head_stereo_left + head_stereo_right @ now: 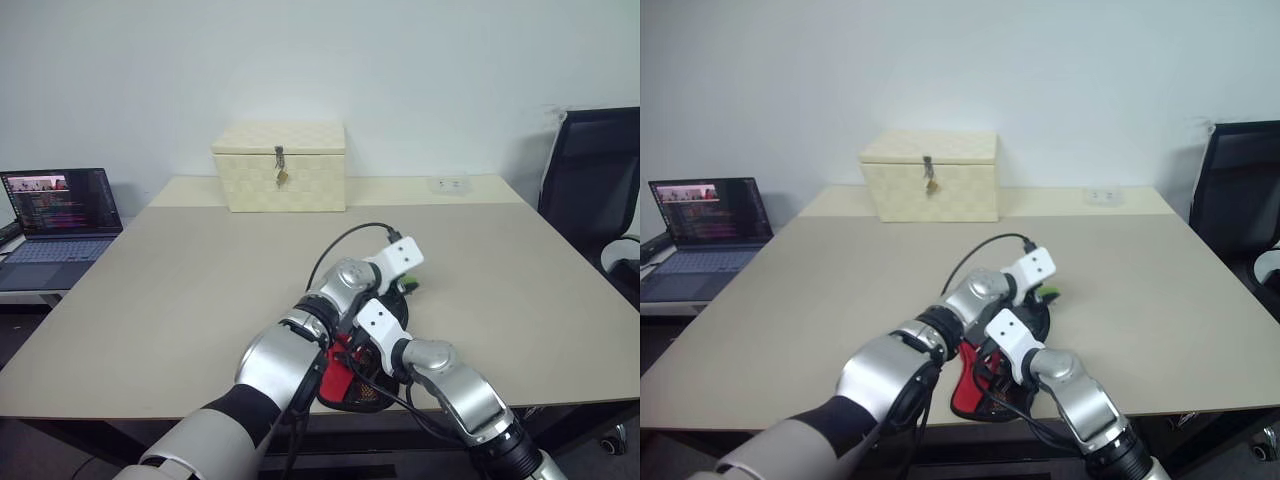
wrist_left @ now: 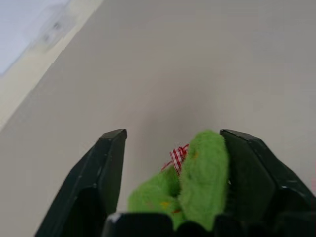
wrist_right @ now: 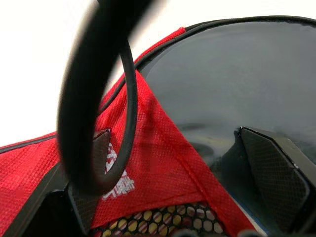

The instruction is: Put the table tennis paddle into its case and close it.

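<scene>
Both arms reach over the near edge of the beige table [image 1: 200,290], and between them lies the case [image 1: 345,385], close to that edge. Its red panel and mesh pocket face the robot, and its rounded black part lies farther away under the left wrist, so its long axis seems to run from the near edge toward the middle of the table, a little to the right; the arms hide much of it, so I cannot tell this exactly. The right gripper [image 3: 173,173] hovers low over the case with its two fingers spread wide, one over the red panel with the white logo and the other over the smooth black face; whether they touch the fabric I cannot tell. The left gripper [image 2: 173,163] is at the far end of the case, its fingers apart, and the green zipper tag [image 2: 190,182] sits between them, leaning against one finger only. A black cable [image 3: 106,94] hangs across the right wrist view. At the far side of the table stands a cream woven box [image 1: 280,165], and a laptop [image 1: 55,225] is on the left.
</scene>
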